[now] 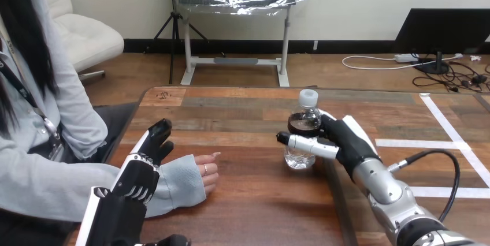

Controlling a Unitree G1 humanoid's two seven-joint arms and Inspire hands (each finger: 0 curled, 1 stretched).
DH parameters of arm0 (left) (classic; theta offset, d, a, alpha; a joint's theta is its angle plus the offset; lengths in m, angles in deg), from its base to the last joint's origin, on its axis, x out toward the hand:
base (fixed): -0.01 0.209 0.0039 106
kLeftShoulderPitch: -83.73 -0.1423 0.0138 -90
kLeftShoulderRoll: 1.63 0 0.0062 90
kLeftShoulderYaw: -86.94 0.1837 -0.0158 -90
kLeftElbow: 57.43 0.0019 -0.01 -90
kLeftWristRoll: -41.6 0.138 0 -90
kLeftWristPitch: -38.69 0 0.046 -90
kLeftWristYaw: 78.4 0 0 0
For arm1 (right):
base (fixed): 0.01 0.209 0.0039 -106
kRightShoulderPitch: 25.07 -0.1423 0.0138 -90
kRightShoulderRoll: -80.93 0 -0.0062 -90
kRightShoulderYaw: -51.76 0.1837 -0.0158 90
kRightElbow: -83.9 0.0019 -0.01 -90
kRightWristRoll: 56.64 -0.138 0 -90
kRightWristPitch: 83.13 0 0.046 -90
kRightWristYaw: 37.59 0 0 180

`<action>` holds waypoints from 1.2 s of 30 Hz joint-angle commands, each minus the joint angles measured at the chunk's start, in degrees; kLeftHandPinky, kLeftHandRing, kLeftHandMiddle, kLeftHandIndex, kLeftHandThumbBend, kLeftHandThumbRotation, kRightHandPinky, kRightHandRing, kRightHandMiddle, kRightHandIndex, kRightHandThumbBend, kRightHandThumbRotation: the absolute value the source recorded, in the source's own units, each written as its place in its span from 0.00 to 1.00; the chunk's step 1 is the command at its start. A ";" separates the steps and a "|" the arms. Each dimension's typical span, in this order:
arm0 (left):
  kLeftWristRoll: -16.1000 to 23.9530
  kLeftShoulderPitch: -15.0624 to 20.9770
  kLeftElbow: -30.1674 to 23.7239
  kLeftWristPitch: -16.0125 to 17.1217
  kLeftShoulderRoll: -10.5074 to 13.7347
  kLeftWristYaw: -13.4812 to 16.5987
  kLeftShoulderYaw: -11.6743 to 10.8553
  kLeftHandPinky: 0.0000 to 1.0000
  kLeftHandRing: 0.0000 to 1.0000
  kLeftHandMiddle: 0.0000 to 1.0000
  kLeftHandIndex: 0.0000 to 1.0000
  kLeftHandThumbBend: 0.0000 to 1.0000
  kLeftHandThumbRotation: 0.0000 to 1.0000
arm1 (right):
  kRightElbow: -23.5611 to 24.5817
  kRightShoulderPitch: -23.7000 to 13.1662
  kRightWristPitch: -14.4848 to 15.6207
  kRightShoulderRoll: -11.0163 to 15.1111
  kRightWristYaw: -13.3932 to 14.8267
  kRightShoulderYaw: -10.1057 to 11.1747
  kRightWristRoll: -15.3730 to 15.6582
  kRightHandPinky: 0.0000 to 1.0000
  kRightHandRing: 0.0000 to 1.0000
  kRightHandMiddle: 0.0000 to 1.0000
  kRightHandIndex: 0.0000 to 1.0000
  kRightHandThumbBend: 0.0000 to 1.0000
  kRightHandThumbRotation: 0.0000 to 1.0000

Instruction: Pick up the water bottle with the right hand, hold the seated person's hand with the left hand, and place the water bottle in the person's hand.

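Head view. The water bottle (303,136) stands upright near the middle of the wooden table (248,211), cap on top; its base appears to meet the table surface.

The right hand (346,139) is at the bottle's right side and touches it. Its thumb extends across the front of the bottle at mid-height, but the hand is not yet grasping it. The silver right forearm runs from the bottle toward the view's lower right corner.

The person's hand (207,174) lies on the table well left of the bottle and slightly nearer the robot, apart from it, with its fingertips directed toward the bottle.

The left hand (153,145) is further left of the bottle, over the person's sleeve (179,183) just behind the wrist. It is open and holds nothing
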 commanded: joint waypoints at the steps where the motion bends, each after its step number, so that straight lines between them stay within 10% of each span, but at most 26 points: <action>1: -0.40 2.09 -2.10 0.69 0.38 -0.33 -0.05 0.94 0.97 0.95 0.91 1.00 0.58 | 0.81 -0.69 0.50 -0.63 1.32 0.01 0.54 0.82 0.90 0.89 0.94 1.00 0.52; 16: 0.09 2.05 -2.50 0.73 0.51 -0.22 -0.32 0.93 0.96 0.94 0.91 1.00 0.57 | 0.89 0.13 0.53 -1.47 2.81 0.94 -0.19 0.77 0.86 0.86 0.90 1.00 0.43; 36: -0.48 2.28 -2.31 1.17 0.22 -0.30 -0.48 0.93 0.96 0.95 0.91 1.00 0.56 | 1.09 0.65 -0.44 -2.79 4.86 4.66 -2.91 0.49 0.58 0.66 0.70 0.94 0.02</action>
